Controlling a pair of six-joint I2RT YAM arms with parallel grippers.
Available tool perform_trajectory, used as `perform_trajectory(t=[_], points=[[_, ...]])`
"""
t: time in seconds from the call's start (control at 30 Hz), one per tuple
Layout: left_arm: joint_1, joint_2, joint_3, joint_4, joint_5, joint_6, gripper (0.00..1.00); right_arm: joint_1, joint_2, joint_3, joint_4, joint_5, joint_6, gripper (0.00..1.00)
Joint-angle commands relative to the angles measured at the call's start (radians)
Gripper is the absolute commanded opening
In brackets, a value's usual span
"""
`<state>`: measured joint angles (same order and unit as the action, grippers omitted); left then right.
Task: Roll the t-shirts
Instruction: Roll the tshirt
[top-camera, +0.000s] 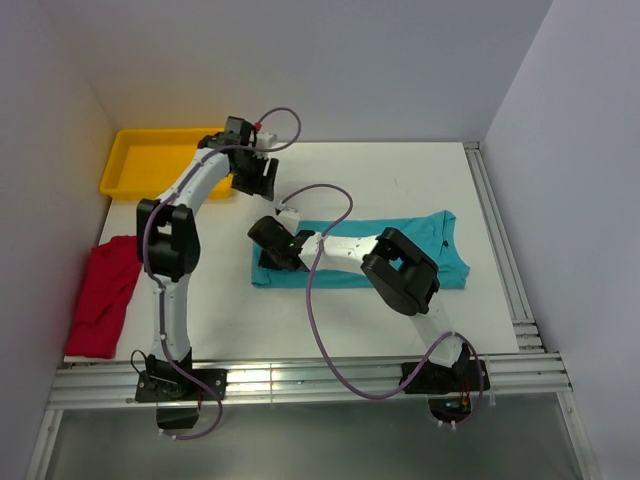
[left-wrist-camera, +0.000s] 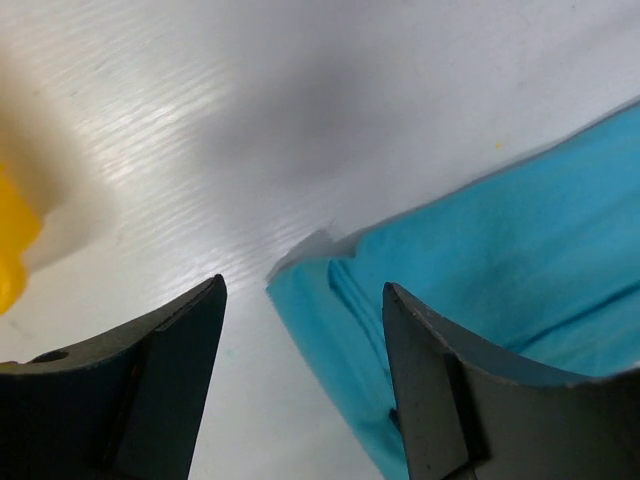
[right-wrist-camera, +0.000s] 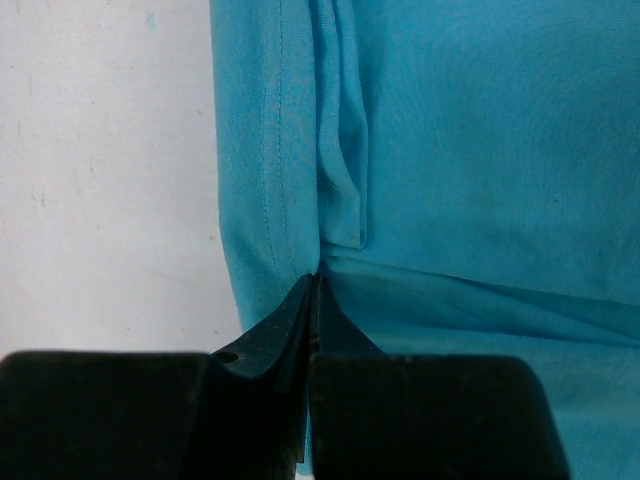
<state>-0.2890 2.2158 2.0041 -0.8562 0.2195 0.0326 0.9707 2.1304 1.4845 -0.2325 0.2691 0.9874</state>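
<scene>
At right gripper tips, teal t-shirt pinched

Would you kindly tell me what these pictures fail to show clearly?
- Top view: the right arm covers much of the teal t-shirt, hiding where the right gripper pinches it.
- Left wrist view: the yellow tray is a blur, cut off by the left edge.
- Top view: the red t-shirt is folded flat; its sleeves cannot be told.

A robotics lab cell is suggested: a white surface is enclosed by plain panels, and the left arm and right arm are bolted to aluminium rails.
</scene>
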Motion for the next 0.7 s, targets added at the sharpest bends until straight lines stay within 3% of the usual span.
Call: perform_trajectory(t=[0.0,0.2,0.47,0.67], points=[[0.08,-0.094,-0.065,0.029,0.109,-0.025,0.69,-0.004,-0.046,-0.007,-0.007,0.028,0.008,0.0],[0.151,-0.074,-0.146,-0.003,0.256,-0.023,0.68,-0.006,-0.046,-0.01,0.001,0.021,0.017,0.0],[0.157,-0.005,-0.2,-0.007,0.417,-0.023,0.69,-0.01,-0.049,-0.024,0.016,0.007,0.025,0.0],[0.16,0.024,-0.232,0.012,0.417,-0.072,0.64,-0.013,-0.059,-0.049,0.03,0.002,0.031,0.0]])
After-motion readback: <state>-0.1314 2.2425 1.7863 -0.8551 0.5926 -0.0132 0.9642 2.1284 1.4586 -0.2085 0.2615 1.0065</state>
